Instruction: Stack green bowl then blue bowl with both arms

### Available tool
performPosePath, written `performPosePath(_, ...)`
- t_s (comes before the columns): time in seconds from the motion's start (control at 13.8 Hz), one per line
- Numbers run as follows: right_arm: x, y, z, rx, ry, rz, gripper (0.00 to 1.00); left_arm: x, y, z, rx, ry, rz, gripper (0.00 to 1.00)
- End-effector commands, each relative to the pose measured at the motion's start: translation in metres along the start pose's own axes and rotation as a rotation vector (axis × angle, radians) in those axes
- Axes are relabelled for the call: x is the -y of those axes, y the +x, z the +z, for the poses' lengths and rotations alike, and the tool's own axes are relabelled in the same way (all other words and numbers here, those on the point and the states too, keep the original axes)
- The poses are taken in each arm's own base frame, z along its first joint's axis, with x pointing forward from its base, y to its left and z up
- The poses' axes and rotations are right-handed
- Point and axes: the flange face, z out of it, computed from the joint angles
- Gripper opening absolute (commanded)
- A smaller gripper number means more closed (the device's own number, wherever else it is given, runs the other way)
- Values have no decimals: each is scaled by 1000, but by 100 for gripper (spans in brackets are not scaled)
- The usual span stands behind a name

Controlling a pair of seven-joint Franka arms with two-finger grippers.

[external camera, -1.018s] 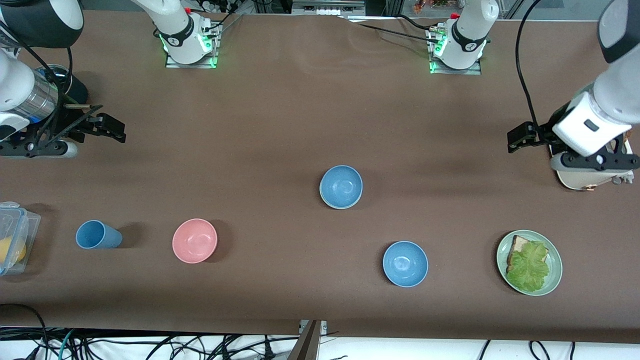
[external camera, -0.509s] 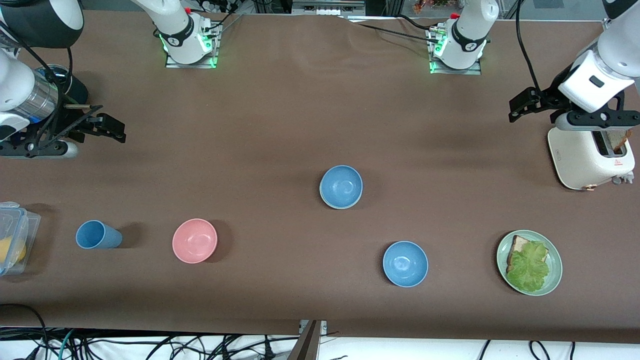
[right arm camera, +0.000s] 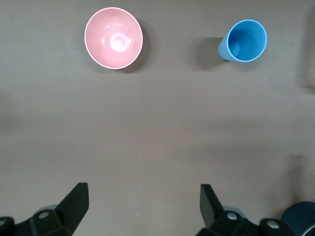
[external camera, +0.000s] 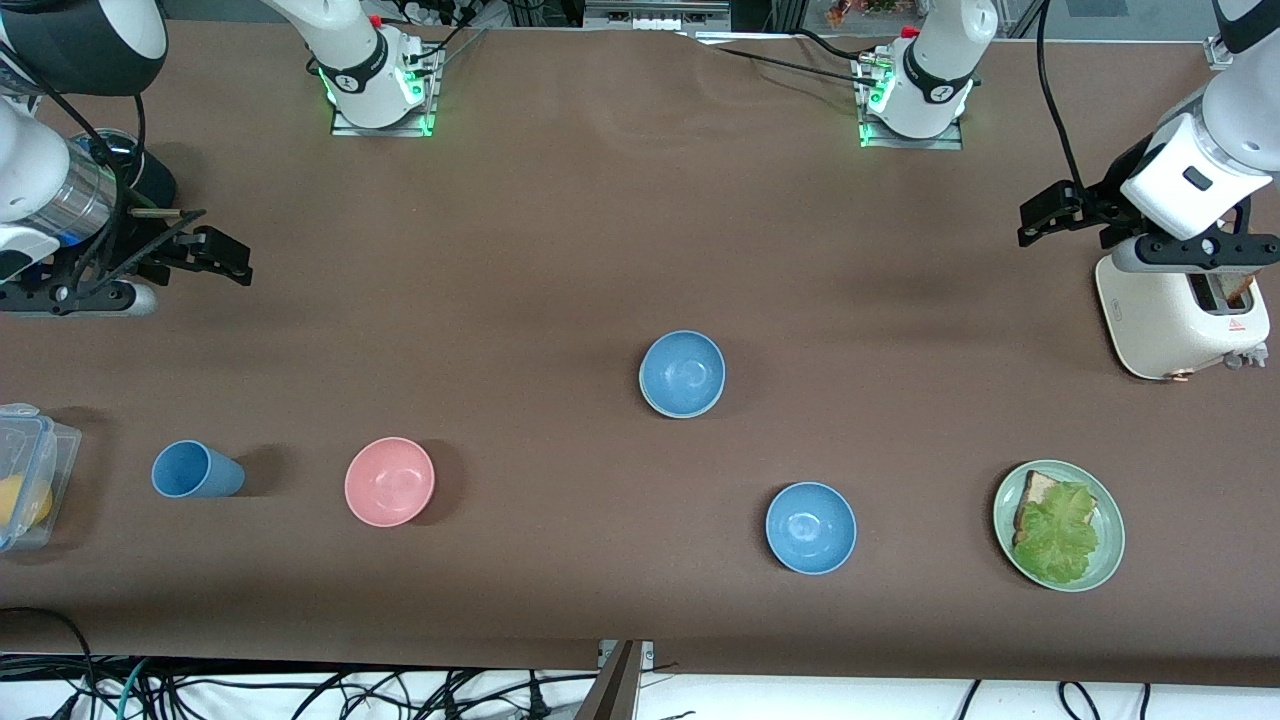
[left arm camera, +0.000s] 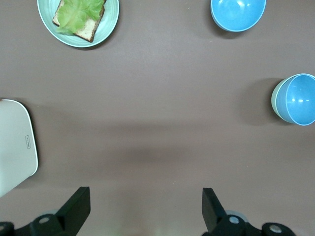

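Observation:
The blue bowl (external camera: 683,370) sits nested inside the green bowl (external camera: 645,393) near the table's middle; only a pale green rim shows around it. The stack also shows in the left wrist view, blue bowl (left arm camera: 298,98) in green bowl (left arm camera: 274,101). My left gripper (external camera: 1040,218) is open and empty in the air beside the toaster, at the left arm's end of the table; its own view shows it wide open (left arm camera: 146,199). My right gripper (external camera: 225,255) is open and empty at the right arm's end (right arm camera: 142,196).
A brighter blue twin bowl (external camera: 810,527) and a green plate (external camera: 1108,520) with bread and lettuce lie nearer the front camera. A pink bowl (external camera: 389,481), a blue cup (external camera: 195,470) and a clear box (external camera: 25,470) lie toward the right arm's end. A white toaster (external camera: 1175,320) stands under the left arm.
My left arm has pulled back toward its base, uncovering the toaster. The right arm and the bowls have not moved.

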Motion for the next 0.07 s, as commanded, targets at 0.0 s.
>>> performPosePath(0.0, 4, -2, -9, -3, 23, -12, 100, -3, 2, -6, 9, -13, 15, 100)
